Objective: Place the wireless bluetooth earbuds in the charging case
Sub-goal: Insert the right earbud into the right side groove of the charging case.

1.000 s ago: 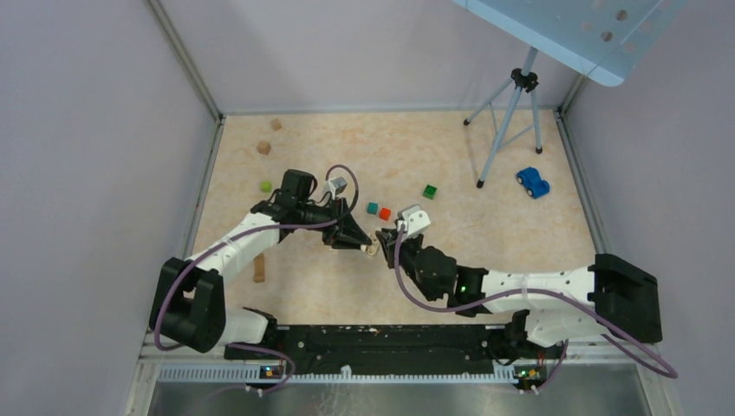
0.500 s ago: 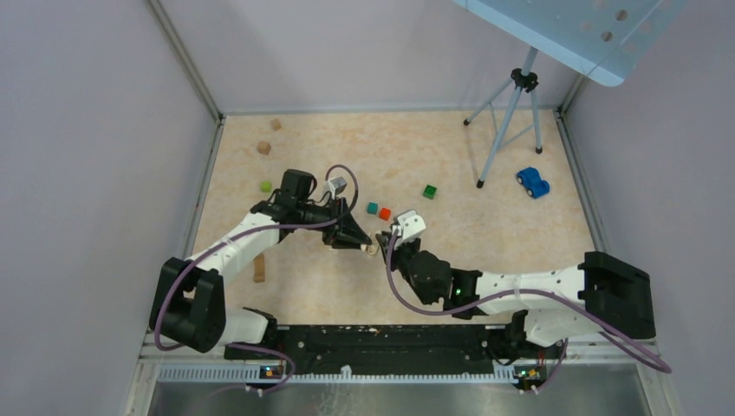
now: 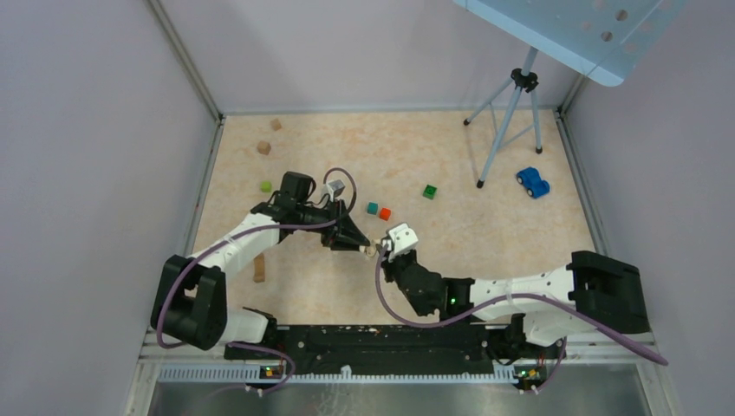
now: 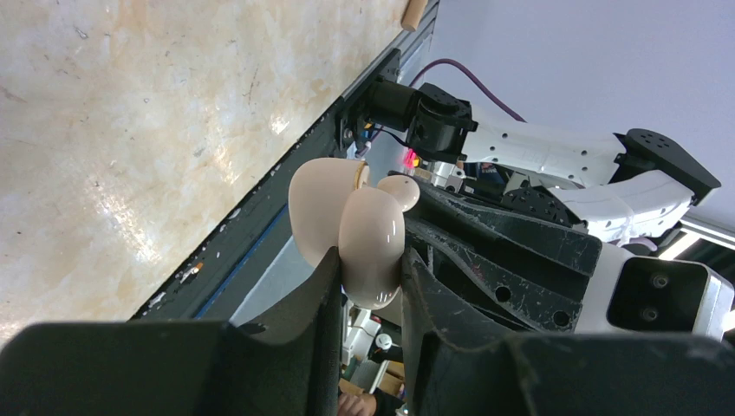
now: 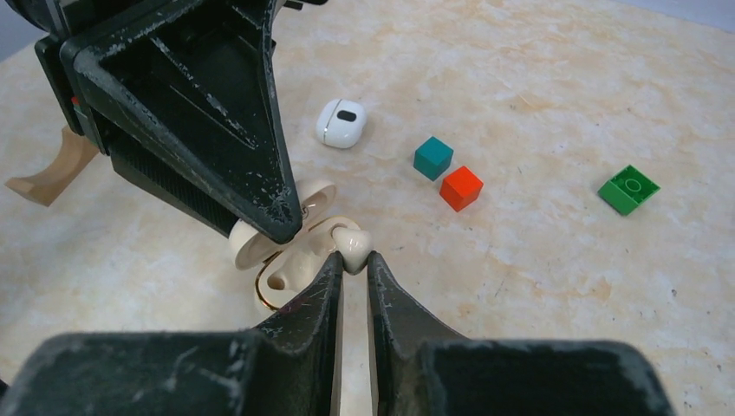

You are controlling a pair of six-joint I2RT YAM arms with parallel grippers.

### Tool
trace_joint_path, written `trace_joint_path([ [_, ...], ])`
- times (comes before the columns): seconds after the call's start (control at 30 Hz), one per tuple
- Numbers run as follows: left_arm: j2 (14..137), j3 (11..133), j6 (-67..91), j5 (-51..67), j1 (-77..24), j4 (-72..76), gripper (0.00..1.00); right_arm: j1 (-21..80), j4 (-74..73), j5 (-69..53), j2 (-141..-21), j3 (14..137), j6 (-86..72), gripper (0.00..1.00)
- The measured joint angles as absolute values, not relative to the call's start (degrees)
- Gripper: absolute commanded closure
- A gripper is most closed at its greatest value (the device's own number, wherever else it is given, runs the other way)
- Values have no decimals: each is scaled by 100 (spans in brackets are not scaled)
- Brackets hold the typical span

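Observation:
My left gripper is shut on the cream-beige charging case and holds it above the table, its lid swung open. In the top view the left gripper and right gripper meet tip to tip at the case. My right gripper is shut on one small cream-white earbud. The earbud sits at the edge of the open case, just under the left fingers. From the left wrist the earbud shows beside the case. No other earbud is identifiable.
A white rounded pod with a dark spot lies behind the case. A teal cube, a red cube and a green brick lie to the right. A tan wooden arch is left. A tripod and blue toy car stand far right.
My right arm has dipped slightly and kept its fingertips with the earbud at the case. The left arm has held the case almost still.

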State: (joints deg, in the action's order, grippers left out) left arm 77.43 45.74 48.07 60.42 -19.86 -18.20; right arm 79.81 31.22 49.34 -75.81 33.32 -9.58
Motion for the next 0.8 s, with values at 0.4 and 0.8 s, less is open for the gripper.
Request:
trace_joint_path([
  [0.4,7754,4794,3979,5826,-1962,-2405,100,8053,2810,5046,-7852,3627,-956,100],
  [0.8,7732,4925,3277,5677,-1959,-2832,100,8053,2561,5085,-7852,3658,-1118,100],
])
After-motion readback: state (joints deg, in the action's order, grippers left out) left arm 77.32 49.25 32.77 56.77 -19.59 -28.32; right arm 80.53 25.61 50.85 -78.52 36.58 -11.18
